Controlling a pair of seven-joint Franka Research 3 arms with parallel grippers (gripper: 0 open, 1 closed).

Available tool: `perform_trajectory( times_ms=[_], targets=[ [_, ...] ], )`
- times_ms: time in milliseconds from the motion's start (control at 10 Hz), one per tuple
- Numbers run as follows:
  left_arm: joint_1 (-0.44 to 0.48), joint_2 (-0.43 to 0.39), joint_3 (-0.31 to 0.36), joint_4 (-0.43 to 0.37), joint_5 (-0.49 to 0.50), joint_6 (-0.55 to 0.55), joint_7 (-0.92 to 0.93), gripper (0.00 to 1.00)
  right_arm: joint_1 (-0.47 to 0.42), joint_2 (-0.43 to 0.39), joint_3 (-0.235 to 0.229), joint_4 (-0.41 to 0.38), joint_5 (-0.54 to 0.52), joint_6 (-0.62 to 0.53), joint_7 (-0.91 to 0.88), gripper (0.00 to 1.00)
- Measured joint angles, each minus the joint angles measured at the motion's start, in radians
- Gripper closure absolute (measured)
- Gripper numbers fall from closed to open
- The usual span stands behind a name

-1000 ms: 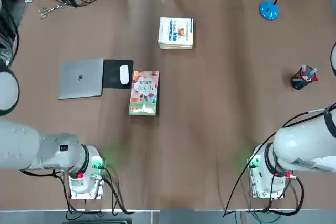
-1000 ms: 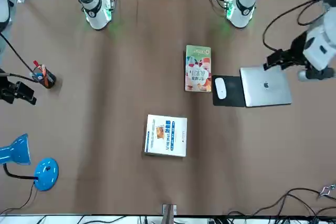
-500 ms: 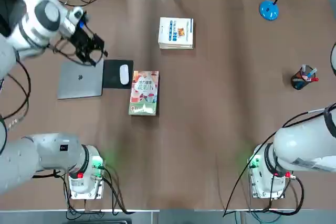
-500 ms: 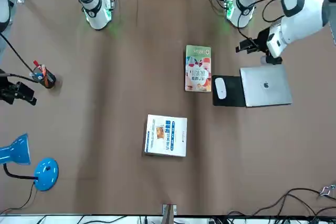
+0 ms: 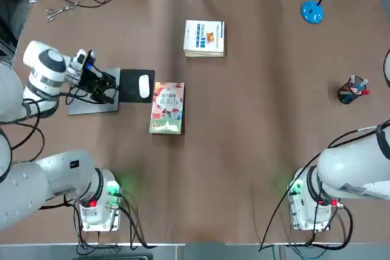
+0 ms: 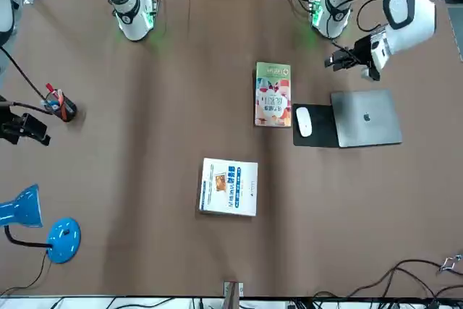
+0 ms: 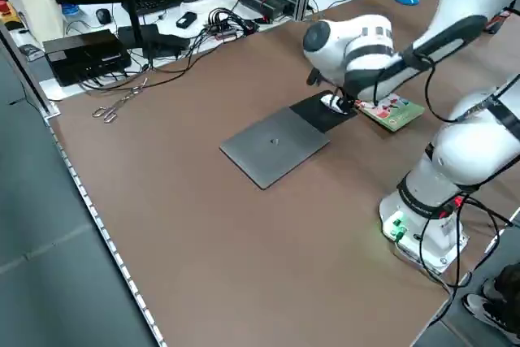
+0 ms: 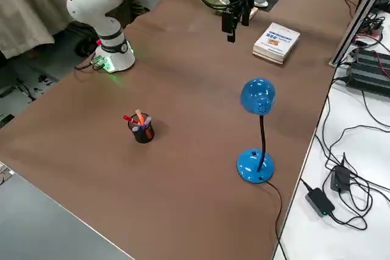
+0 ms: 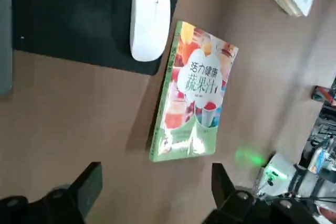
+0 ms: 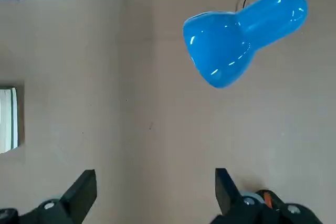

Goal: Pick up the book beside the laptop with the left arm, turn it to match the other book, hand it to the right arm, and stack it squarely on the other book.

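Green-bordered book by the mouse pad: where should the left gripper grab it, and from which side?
The book lies flat, thin, long axis running away from the robot. Its left long edge sits beside the mouse pad, so that side looks cramped. Probably best to come from above with the open left gripper and pinch the free near short edge, or the right long edge, where bare table surrounds it.

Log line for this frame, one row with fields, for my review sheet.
stage: approach | left gripper: open, near mouse pad | book: flat on table, untouched | other book: apart | right gripper: open, idle

Overhead and front cameras both frame the whole table (image 5: pixel 256 120); side cameras look diagonally; wrist cameras sit close.
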Motion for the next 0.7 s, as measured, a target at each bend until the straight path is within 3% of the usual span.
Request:
perform_trajectory(
  times_ms=[200, 300, 500, 700],
  targets=[
    [-0.032, 0.131, -0.329, 0.000, -0.266, 0.238, 0.025, 0.07, -0.001, 0.001, -0.001, -0.001, 0.000, 0.002, 0.000, 0.00],
    [-0.037, 0.208, -0.425, -0.003, -0.340, 0.307, 0.083, 0.07, -0.001, 0.001, -0.002, -0.001, 0.000, 0.002, 0.000, 0.00],
    [0.005, 0.336, -0.430, -0.003, -0.356, 0.333, 0.234, 0.07, -0.002, 0.001, -0.002, -0.001, 0.000, 0.002, 0.000, 0.00],
    [0.042, 0.400, -0.419, 0.003, -0.356, 0.334, 0.311, 0.07, -0.005, 0.001, -0.004, -0.001, 0.000, 0.002, -0.003, 0.00]
  ],
)
